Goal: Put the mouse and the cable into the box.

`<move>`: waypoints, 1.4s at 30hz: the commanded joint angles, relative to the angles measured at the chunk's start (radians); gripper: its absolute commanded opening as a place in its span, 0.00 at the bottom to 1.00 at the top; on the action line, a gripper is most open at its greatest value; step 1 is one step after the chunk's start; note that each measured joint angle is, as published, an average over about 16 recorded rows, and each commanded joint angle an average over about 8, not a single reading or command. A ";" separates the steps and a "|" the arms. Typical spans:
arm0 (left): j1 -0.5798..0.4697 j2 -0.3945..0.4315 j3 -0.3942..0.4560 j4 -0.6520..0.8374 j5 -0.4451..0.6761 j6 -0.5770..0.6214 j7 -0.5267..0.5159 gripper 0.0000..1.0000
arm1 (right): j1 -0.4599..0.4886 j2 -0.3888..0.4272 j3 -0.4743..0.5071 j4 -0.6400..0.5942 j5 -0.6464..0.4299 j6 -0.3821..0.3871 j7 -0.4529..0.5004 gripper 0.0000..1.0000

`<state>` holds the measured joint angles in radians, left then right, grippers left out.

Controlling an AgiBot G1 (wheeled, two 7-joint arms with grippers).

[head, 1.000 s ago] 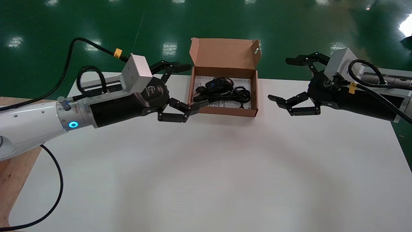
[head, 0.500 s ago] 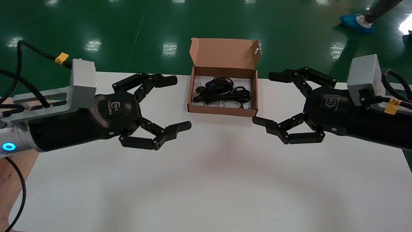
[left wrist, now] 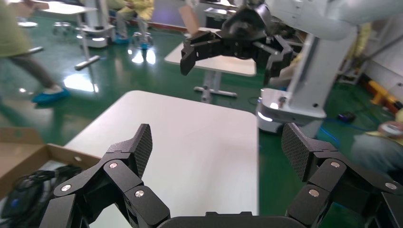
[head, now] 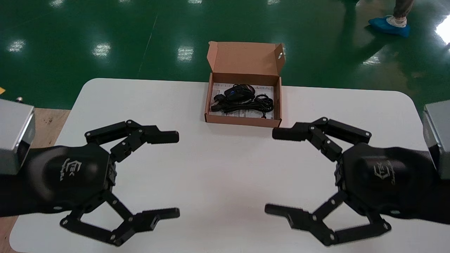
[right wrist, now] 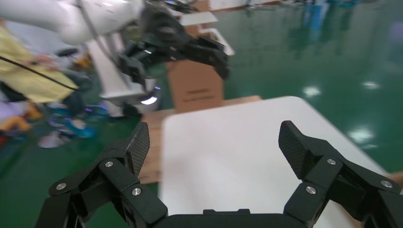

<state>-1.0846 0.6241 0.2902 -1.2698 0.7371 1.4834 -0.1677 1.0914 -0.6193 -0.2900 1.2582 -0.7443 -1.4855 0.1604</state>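
Mouse [head: 235, 92] + cable [head: 253, 103] in box [head: 242, 121]; L tool [head: 174, 174], R tool [head: 274, 171] both wide apart, empty.

Bright, even light; white reflections glare off the glossy green floor [head: 70, 28]; soft, faint shadows cross the table [head: 225, 168].

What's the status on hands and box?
Left hand open, empty, over the table. Right hand open, empty, likewise. Mouse and cable in the box. Nothing in the way.
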 commanded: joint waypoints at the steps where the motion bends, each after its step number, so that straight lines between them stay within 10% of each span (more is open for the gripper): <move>1: 0.015 -0.021 -0.016 -0.029 -0.009 0.020 -0.027 1.00 | -0.025 0.012 0.016 0.040 0.021 -0.016 0.034 1.00; 42: 0.011 -0.014 -0.011 -0.016 -0.007 0.013 -0.021 1.00 | -0.017 0.008 0.010 0.025 0.014 -0.010 0.026 1.00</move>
<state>-1.0735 0.6100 0.2788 -1.2855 0.7296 1.4964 -0.1884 1.0744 -0.6110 -0.2796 1.2833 -0.7306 -1.4955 0.1863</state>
